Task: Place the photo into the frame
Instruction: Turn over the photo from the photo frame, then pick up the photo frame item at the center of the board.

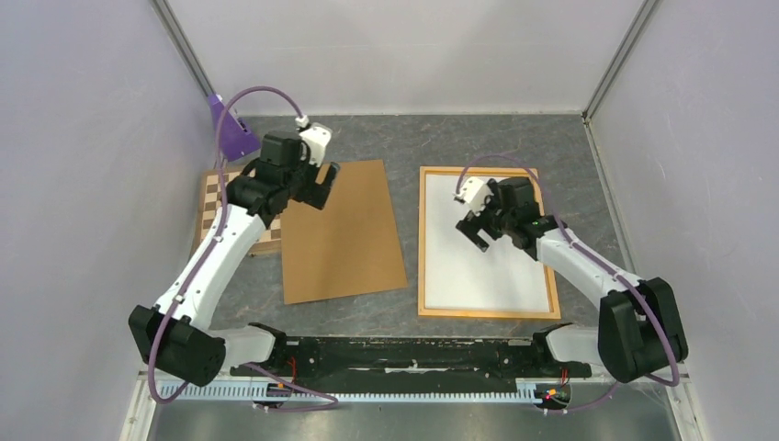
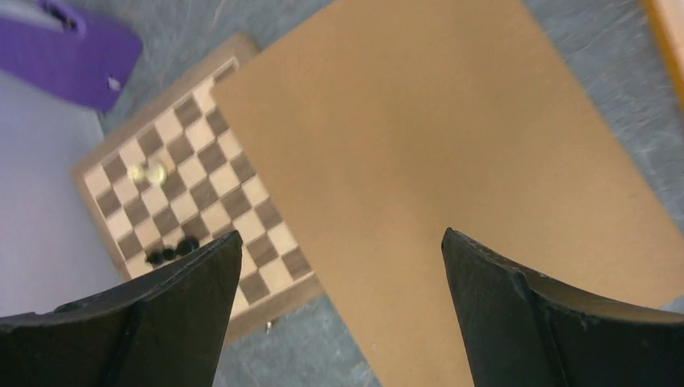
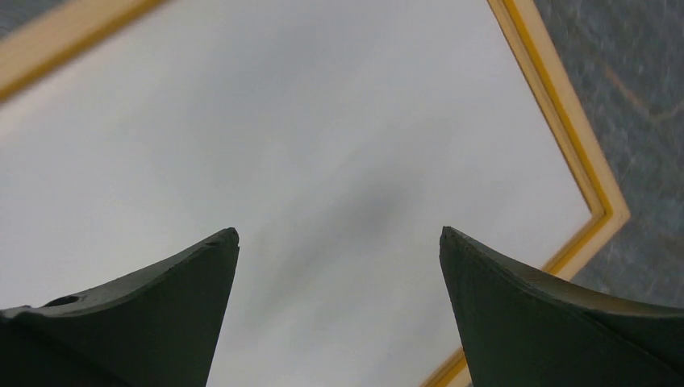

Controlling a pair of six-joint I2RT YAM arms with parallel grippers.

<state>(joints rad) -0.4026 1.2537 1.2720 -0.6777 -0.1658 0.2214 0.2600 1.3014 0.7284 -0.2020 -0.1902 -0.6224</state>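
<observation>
The light orange wooden frame (image 1: 423, 241) lies flat on the right of the grey table, and its rail (image 3: 569, 141) also runs through the right wrist view. A plain white surface (image 1: 482, 280) fills its opening. The photo's printed side shows nowhere, and I cannot tell whether this white sheet (image 3: 323, 121) is the photo face down. My right gripper (image 1: 476, 231) hovers open over the upper part of the white surface, nothing between its fingers (image 3: 339, 231). My left gripper (image 1: 323, 186) is open and empty above the top left corner of the brown backing board (image 1: 344, 234), with its jaws wide apart (image 2: 340, 234).
The brown board (image 2: 435, 137) partly overlaps a brown-and-white chessboard (image 1: 213, 197) at the far left. A few small light and dark pieces (image 2: 149, 172) sit on that chessboard (image 2: 193, 201). A purple object (image 1: 234, 133) stands at the back left corner. White walls enclose the table on three sides.
</observation>
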